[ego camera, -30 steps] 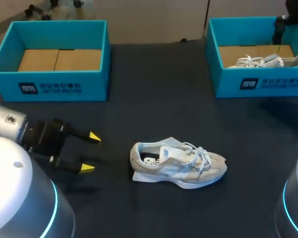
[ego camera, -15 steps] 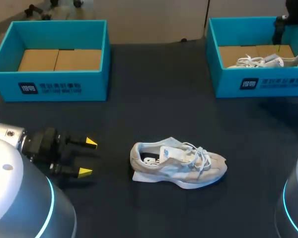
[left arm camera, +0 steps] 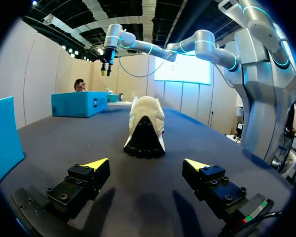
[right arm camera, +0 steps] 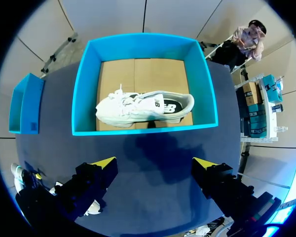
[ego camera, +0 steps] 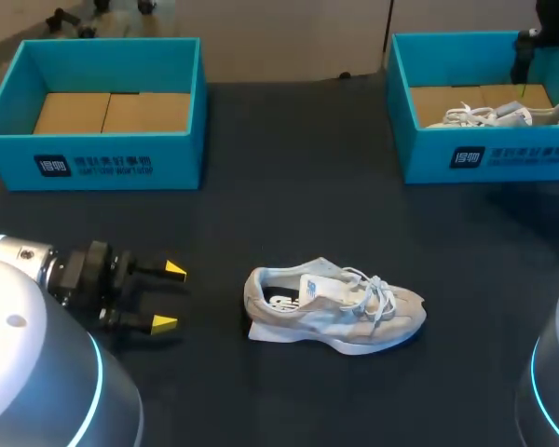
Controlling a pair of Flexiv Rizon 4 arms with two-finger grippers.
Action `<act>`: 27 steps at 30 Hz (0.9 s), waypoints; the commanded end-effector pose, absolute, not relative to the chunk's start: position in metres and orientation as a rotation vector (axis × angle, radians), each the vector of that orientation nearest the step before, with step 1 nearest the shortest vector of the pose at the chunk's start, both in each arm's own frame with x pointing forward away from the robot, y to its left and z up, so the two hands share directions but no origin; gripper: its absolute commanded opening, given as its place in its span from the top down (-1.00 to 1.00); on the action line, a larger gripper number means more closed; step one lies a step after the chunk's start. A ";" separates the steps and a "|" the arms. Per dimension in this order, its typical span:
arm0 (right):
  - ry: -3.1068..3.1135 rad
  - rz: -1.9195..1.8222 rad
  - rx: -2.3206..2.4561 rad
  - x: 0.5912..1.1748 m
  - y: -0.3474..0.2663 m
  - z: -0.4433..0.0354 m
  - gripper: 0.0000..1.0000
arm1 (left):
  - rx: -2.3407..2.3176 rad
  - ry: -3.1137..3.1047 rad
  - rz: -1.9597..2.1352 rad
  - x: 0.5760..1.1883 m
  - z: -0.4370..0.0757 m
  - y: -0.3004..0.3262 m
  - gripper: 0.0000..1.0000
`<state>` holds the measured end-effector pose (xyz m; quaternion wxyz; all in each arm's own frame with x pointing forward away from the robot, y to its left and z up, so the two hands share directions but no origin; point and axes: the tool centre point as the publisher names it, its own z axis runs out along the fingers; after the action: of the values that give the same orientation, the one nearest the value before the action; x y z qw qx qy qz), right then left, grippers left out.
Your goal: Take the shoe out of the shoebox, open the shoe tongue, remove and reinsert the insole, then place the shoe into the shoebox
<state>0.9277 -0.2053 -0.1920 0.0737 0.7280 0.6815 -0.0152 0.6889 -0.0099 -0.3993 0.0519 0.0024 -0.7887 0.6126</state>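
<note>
A pale grey sneaker [ego camera: 334, 310] lies on its sole in the middle of the dark table, toe to the right, its tongue raised and the insole showing. My left gripper [ego camera: 169, 297] hovers low to its left, open and empty. In the left wrist view the sneaker's heel [left arm camera: 145, 127] faces the left gripper [left arm camera: 145, 164], a short way ahead of the fingertips [left arm camera: 96, 163]. A second white sneaker [right arm camera: 143, 106] lies in the right teal shoebox [right arm camera: 84, 98]. My right gripper [right arm camera: 154, 163] hangs high above that box, open and empty.
An empty teal shoebox [ego camera: 93, 154] with a cardboard floor stands at the back left. The right teal shoebox [ego camera: 489, 158] stands at the back right. Bare dark tabletop surrounds the sneaker.
My left gripper has moved lower toward the table, with only a small sideways shift. The sneaker and the right arm have stayed put.
</note>
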 end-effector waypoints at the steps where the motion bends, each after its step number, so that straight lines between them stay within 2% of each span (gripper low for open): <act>1: 2.045 -0.045 2.186 0.927 -0.205 -0.192 -1.00 | 0.008 -2.402 1.861 0.688 -0.398 -0.010 -1.00; 27: 2.045 -0.045 2.186 0.927 -0.205 -0.192 -1.00 | 0.077 -2.400 1.916 0.674 -0.394 -0.065 -1.00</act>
<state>0.9277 -0.2054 -0.1920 0.0736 0.7280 0.6815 -0.0152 0.6724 -0.0571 -0.3905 0.0364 0.0238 -0.7794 0.6250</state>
